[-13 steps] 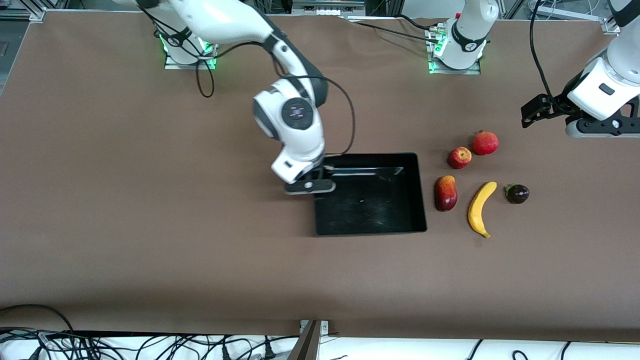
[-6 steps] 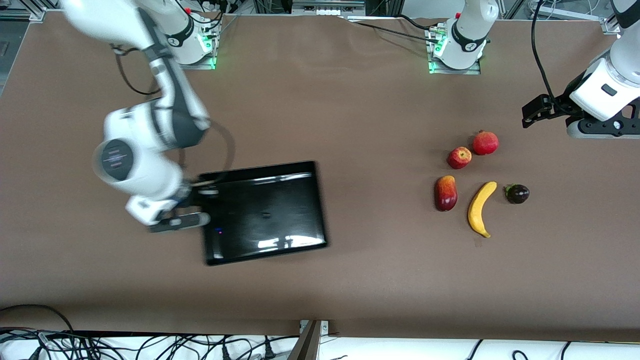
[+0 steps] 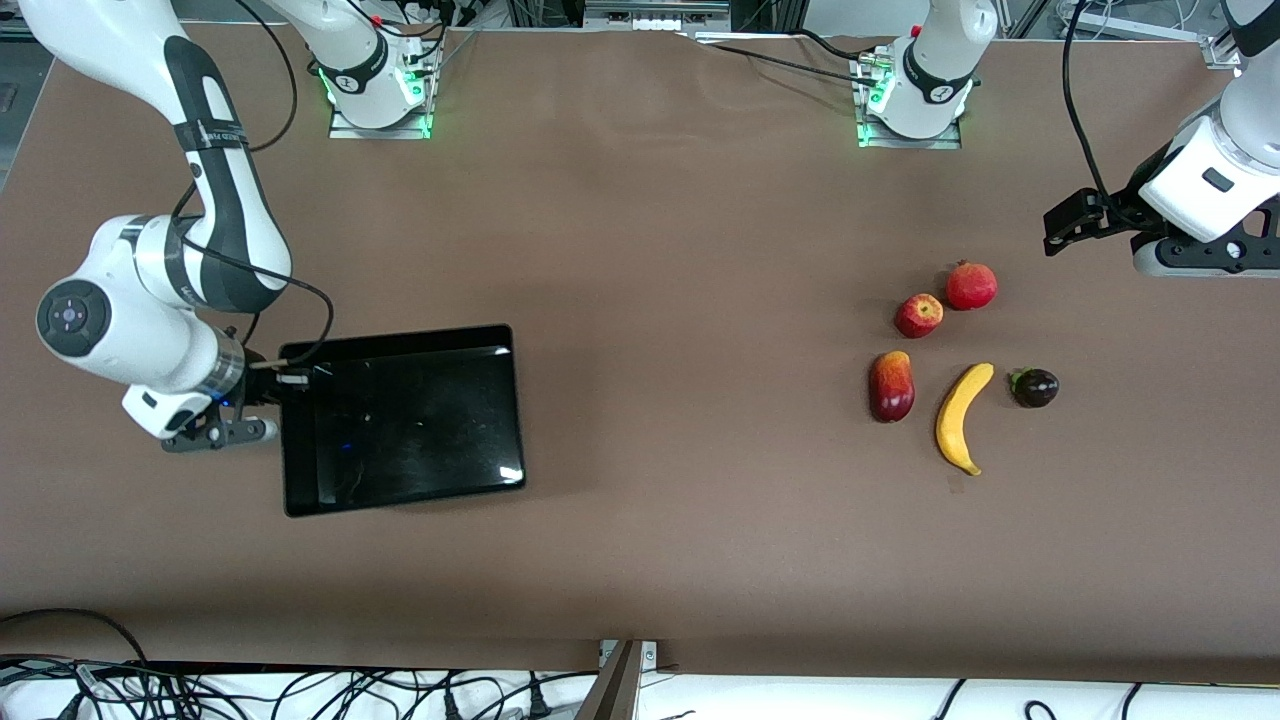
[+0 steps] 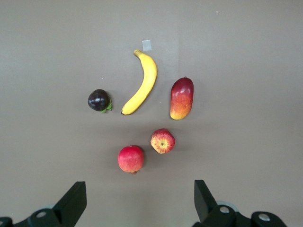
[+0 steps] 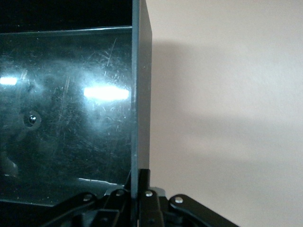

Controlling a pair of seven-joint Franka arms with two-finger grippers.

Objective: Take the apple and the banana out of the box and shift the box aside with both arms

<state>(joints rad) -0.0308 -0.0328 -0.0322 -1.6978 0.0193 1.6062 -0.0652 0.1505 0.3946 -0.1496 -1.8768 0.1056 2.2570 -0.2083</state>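
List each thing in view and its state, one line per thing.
box: empty, wall pinched by the right gripper
right gripper: shut on the box wall
left gripper: open, holding nothing, over the table
banana, apple, mango, pomegranate, dark fruit: loose on the table

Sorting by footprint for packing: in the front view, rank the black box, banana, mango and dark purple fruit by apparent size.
Largest to smallest:
1. black box
2. banana
3. mango
4. dark purple fruit
Only the fruits lie on the table, but nearness hardly skews this.

Black box point(image 3: 400, 420), seemingly tilted; clustered fruits point(image 3: 950, 360)
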